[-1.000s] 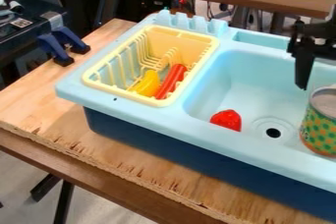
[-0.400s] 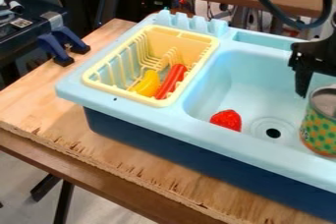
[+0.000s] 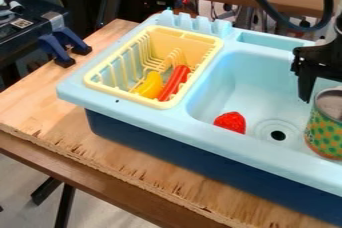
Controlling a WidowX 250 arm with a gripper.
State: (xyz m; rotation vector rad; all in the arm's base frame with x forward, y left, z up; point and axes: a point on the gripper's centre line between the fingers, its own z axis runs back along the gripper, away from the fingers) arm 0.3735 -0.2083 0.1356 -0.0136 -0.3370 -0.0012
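Observation:
At the right edge of the view the black gripper (image 3: 315, 69) hangs over the right part of the sink basin, just behind and above the left side of a can (image 3: 323, 131) with a green and orange pattern. Whether it touches the can I cannot tell. The can stands upright in the light blue sink (image 3: 224, 87) and is cut off by the view's edge. A red strawberry-like piece (image 3: 230, 122) lies in the basin, left of the drain. In the yellow dish rack (image 3: 91, 83) on the left are a yellow banana-like piece (image 3: 150, 85) and a red sausage-like piece (image 3: 175, 81), side by side.
The sink unit has a dark blue base (image 3: 167, 147) and rests on a wooden board (image 3: 113, 164). Two blue clamps (image 3: 61, 47) grip the board's back left edge. A black cable (image 3: 267, 4) arcs near the arm at the upper right.
The gripper has come down a little toward the can, mostly before the middle frame. The black cable has swung left and lower. The strawberry-like piece and rack contents have stayed put.

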